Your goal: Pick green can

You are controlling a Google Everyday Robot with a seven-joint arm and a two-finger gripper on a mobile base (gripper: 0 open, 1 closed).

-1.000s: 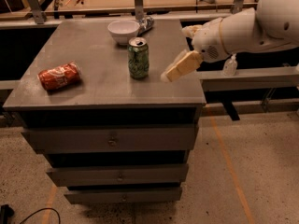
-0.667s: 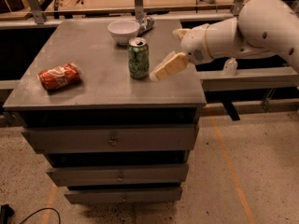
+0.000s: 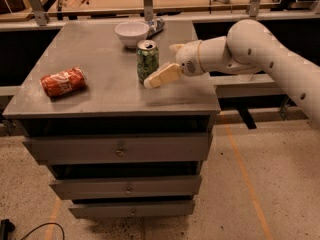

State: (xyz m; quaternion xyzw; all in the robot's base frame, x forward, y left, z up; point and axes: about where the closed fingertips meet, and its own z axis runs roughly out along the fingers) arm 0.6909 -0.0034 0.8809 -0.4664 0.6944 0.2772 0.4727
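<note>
The green can (image 3: 147, 59) stands upright near the middle of the grey cabinet top (image 3: 100, 91); it has a green speckled body and a silver top. My gripper (image 3: 161, 65) comes in from the right on a white arm and is open. Its near cream finger (image 3: 161, 76) lies just in front of and right of the can's base. The far finger (image 3: 175, 48) is behind and to the right of the can. The can is not held.
A red-orange can (image 3: 63, 81) lies on its side at the left of the cabinet top. A white bowl (image 3: 131, 33) sits at the back, just behind the green can. A wooden workbench (image 3: 125, 1) runs behind. Drawers are below the top.
My gripper has moved left toward the green can; its near finger now reaches the can's right side. The cans and bowl have not moved.
</note>
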